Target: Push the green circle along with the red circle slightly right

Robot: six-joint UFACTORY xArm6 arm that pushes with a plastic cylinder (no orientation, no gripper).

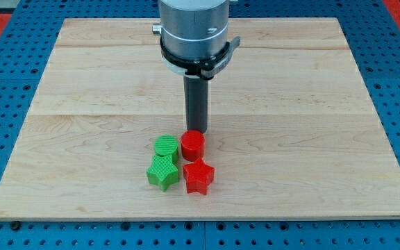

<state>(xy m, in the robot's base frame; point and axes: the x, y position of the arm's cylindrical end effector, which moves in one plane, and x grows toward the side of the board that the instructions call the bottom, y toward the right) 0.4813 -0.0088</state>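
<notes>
A green circle [166, 146] and a red circle [193, 145] stand side by side, touching or nearly so, a little below the middle of the wooden board [82, 104]. My tip [197, 131] is just above the red circle toward the view's top, at or very close to its upper edge. The green circle lies to the view's left of the tip.
A green star [163, 172] sits directly below the green circle and a red star [198, 176] directly below the red circle, both close against them. Blue pegboard [5, 55] surrounds the board.
</notes>
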